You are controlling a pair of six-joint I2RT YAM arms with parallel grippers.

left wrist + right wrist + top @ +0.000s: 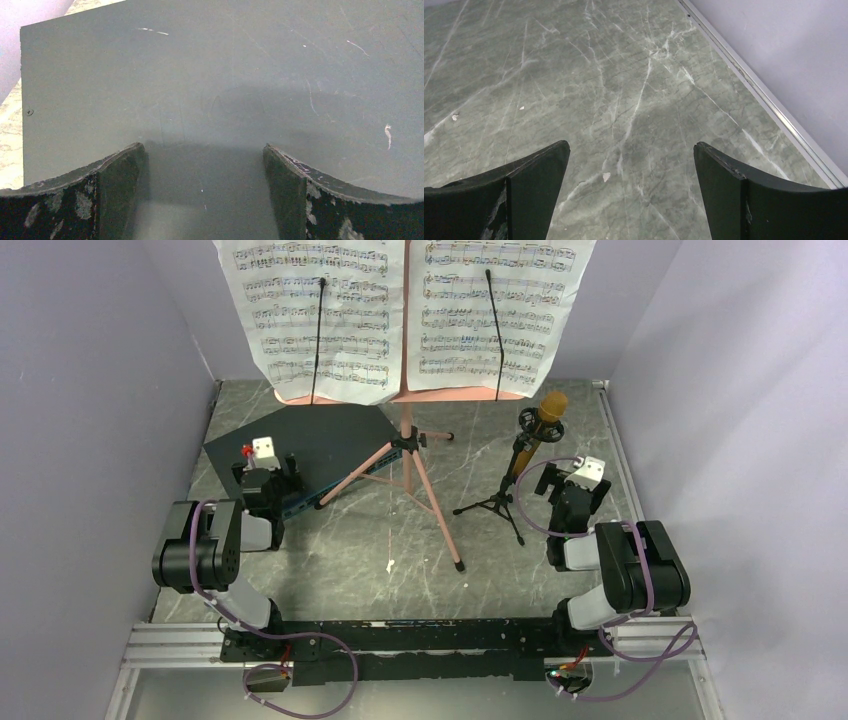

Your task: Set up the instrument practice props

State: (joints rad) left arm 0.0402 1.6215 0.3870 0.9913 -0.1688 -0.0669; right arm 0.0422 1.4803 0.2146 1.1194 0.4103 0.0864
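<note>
Standing near-upright on its black tripod mic stand [497,503], the gold microphone [549,407] lies just left of and ahead of the right gripper [631,148], the nearer claw, released and empty. The left gripper [205,150], likewise spread, hovers over the dark panel [200,70].

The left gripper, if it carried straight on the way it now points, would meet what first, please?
Most likely the dark flat panel, which fills the view beyond the open left gripper; depth is unclear.
</note>
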